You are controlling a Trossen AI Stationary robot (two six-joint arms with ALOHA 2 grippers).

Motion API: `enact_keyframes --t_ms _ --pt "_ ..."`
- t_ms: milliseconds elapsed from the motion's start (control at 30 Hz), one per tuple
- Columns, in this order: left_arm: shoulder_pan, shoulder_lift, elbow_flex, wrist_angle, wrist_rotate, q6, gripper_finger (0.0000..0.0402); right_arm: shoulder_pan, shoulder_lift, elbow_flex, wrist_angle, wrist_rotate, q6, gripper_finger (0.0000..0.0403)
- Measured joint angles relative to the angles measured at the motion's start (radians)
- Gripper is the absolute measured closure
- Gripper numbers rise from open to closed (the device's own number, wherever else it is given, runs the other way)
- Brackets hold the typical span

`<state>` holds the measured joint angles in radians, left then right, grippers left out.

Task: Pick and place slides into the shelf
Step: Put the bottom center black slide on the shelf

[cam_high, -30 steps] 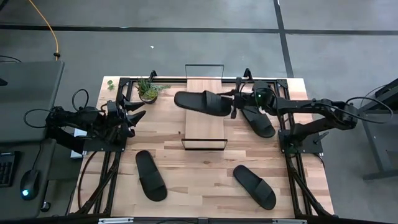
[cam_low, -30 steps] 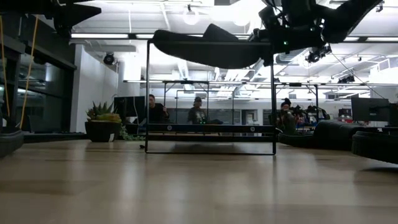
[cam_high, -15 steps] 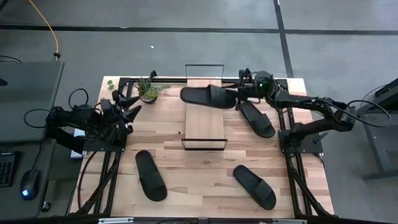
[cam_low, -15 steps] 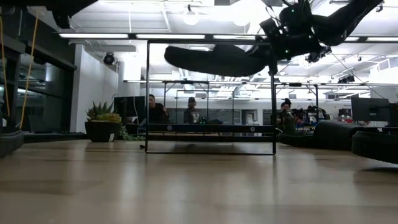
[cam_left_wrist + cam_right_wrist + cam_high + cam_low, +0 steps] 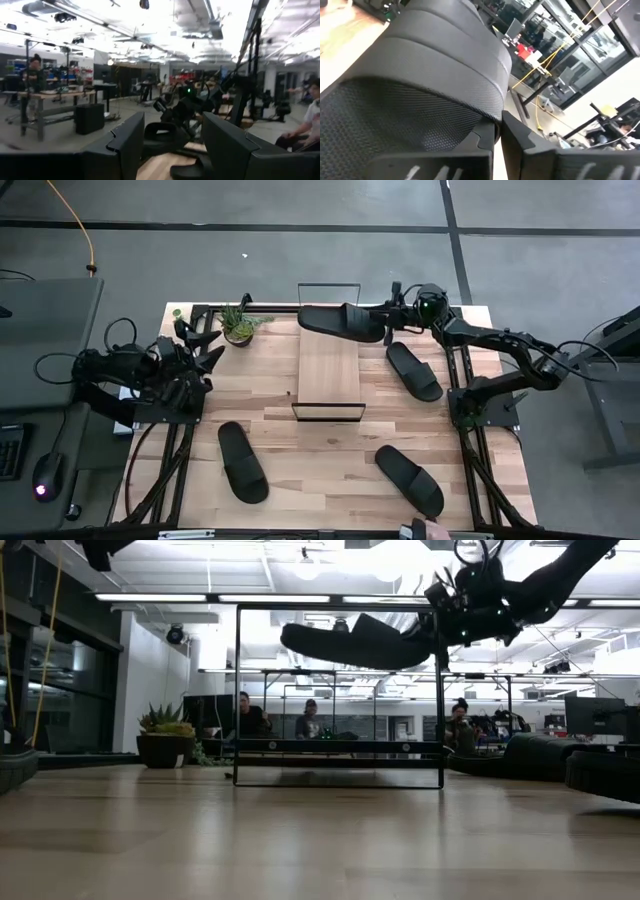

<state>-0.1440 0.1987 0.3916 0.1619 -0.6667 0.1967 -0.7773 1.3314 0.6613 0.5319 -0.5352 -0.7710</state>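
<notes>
Since we want it shelved flat, our right gripper clamps one slide by its end, level above the shelf at 12 o'clock; left gripper waits open at 9 o'clock

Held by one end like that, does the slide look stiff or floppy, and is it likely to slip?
The slide, held at one end by the right gripper over the shelf, juts out nearly level in the low view, so it is probably fairly stiff and light. Its matte, textured strap in the right wrist view suggests decent grip, though the one-ended hold may let it pivot.
</notes>
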Motion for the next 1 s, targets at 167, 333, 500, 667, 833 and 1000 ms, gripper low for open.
enact_keyframes --t_ms 167,333,500,667,833,1000 --pt "0.001 0.057 0.0 0.006 -0.034 0.0 0.0218 -0.009 0.069 0.0 0.088 -0.027 0.037 0.0403" --pt "0.001 0.1 0.0 0.014 -0.033 -0.02 0.0218 -0.009 0.13 0.0 0.121 -0.04 0.035 0.0403" --pt "0.001 0.139 -0.001 0.001 -0.031 -0.045 0.0218 -0.009 0.167 0.032 0.13 -0.042 0.051 0.0403" --pt "0.001 0.176 -0.001 -0.001 -0.03 -0.066 0.0218 -0.001 0.225 0.101 0.107 -0.049 0.056 0.0403" --pt "0.001 0.187 -0.001 -0.002 -0.03 -0.077 0.0218 -0.005 0.32 0.175 0.101 -0.049 0.04 0.0403" --pt "0.001 0.187 -0.001 -0.008 -0.03 -0.093 0.0218 -0.028 0.415 0.243 0.057 -0.046 0.03 0.0403"
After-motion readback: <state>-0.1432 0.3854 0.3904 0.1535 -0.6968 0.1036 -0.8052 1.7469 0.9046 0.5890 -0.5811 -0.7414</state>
